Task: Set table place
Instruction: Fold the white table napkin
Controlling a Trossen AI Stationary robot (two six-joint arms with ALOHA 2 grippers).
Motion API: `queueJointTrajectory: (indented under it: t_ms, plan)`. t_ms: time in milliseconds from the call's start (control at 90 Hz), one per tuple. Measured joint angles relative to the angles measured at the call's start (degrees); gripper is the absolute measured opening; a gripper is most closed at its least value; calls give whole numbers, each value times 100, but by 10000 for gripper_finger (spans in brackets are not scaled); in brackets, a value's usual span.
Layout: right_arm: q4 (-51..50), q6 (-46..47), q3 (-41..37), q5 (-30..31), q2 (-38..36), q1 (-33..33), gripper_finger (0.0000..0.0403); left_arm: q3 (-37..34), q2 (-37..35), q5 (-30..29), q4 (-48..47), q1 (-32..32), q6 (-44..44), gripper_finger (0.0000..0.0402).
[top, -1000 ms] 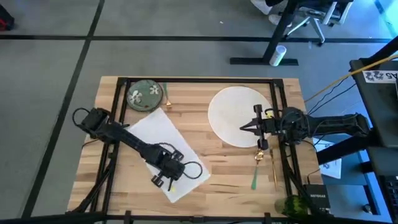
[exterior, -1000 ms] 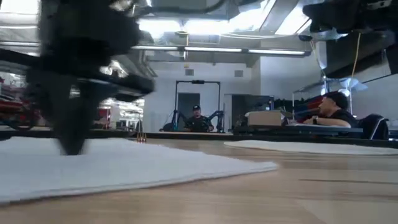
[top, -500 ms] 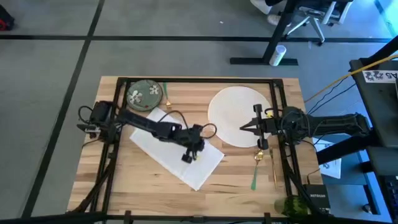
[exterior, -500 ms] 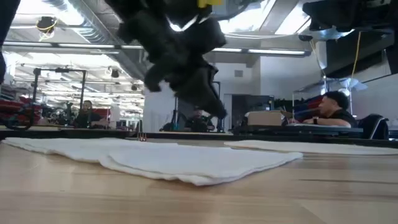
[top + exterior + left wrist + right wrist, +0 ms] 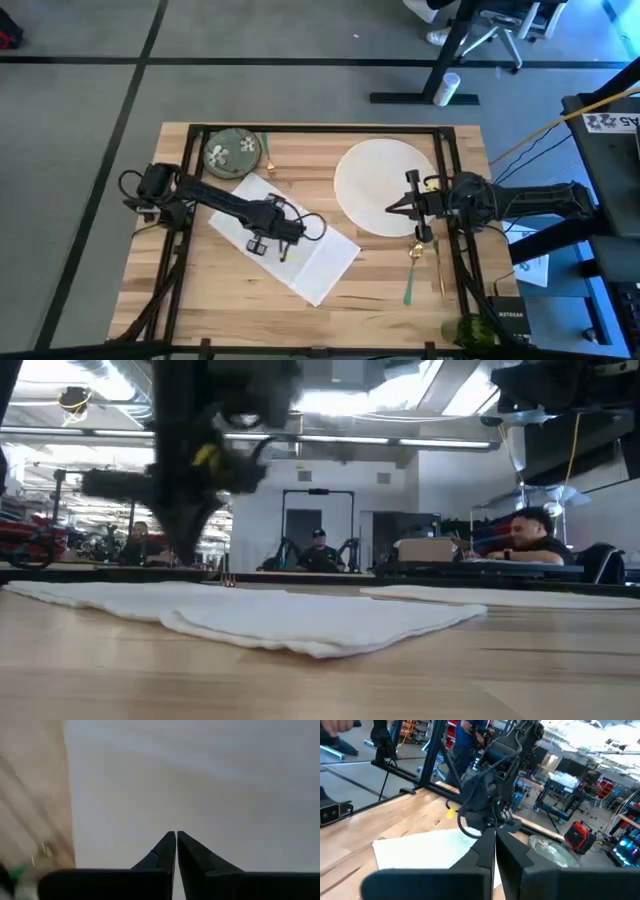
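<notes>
One pincer, left (image 5: 262, 244), retreated over napkin (image 5: 320, 262).

We see bare light wooden tabletop (image 5: 370, 280) open at lower centre, creased white cloth napkin (image 5: 300, 255) and dark left arm (image 5: 215, 197) blocking centre-left, round white placemat (image 5: 375, 185) upper right.

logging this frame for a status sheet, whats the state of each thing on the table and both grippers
napkin: spread flat on the table, one edge rumpled
white placemat: empty, flat on the table
green flowered dish: at the far left corner, empty
green-handled cutlery: lying on the wood near the right edge
left gripper: shut, empty, over the napkin
right gripper: shut, empty, over the placemat's edge
table: place not yet arranged
</notes>
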Motion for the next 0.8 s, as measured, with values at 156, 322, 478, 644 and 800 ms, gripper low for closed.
queueJointTrajectory:
  t_ms: [156,322,478,644,800]
  plan:
    - [-31,6,0,-2,0,2,0,-462,7,-72,-220,125,-770,0]
    - [-32,9,0,-3,0,2,0,-762,2,404,-147,77,-1650,0]
    - [-35,9,0,-22,-2,2,0,-778,0,917,216,-192,-2196,0]
    - [-77,28,0,-81,0,2,0,-772,-11,1023,480,-485,-2617,0]
    - [-80,55,-1,-122,0,2,0,-767,-27,1314,985,-684,-3095,0]
